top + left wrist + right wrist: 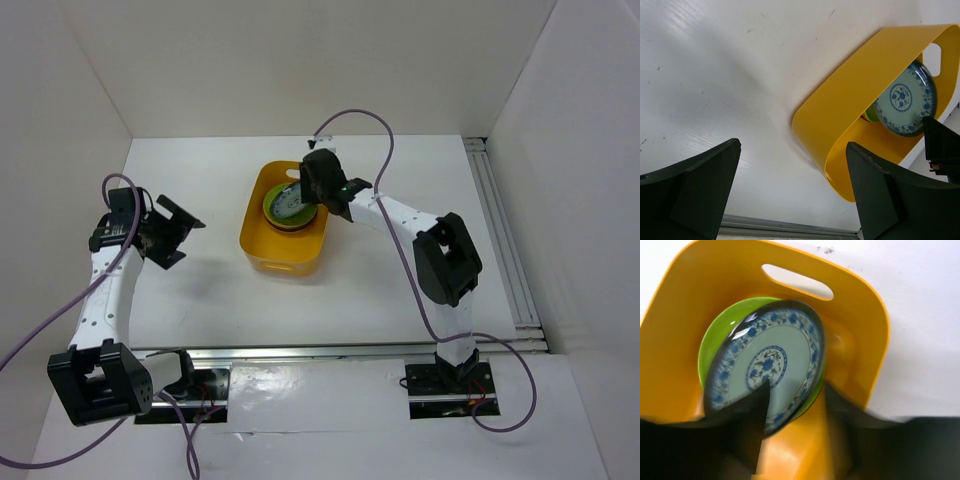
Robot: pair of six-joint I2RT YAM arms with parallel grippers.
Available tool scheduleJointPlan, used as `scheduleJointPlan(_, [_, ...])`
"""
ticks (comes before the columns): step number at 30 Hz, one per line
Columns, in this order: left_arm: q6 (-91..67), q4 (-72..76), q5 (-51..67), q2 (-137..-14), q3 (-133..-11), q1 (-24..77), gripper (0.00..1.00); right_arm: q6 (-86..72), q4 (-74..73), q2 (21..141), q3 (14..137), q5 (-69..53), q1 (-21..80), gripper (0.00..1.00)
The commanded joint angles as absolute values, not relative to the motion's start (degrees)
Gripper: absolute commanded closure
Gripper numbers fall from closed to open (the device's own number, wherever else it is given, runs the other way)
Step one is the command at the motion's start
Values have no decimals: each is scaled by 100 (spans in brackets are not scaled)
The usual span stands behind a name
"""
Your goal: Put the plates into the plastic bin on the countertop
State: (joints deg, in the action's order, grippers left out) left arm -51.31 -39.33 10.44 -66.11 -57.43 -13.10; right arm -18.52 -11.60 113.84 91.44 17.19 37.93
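The yellow-orange plastic bin [280, 255] stands mid-countertop [200, 300]. Inside it a blue-patterned white plate [775, 355] lies tilted on a lime green plate [720, 335]; any plates beneath are hidden. My right gripper [312, 195] reaches into the bin, and in the right wrist view it [795, 390] is open, one finger over the plate's face and the other beside its rim. My left gripper [180, 232] hovers left of the bin, and in the left wrist view it [792, 145] is open and empty. That view also shows the bin [850, 95] and the patterned plate [905, 102].
A metal rail [300, 352] runs along the countertop's front edge. More rails [505, 240] line the right side. White walls enclose the back and both sides. The bin's slot handle [797, 282] is on its far rim.
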Motion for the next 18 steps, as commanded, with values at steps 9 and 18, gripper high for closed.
scheduleJointPlan(9, [-4966,-3507,1705,-6521,-5783,-1345,0,-1441,-1221,10996,10247,1222,4069,0])
scheduleJointPlan(18, [-4774,-3507,2039,-6574,-6766,-1231,0,-1731,-2872,9259,10231,1652,3789,0])
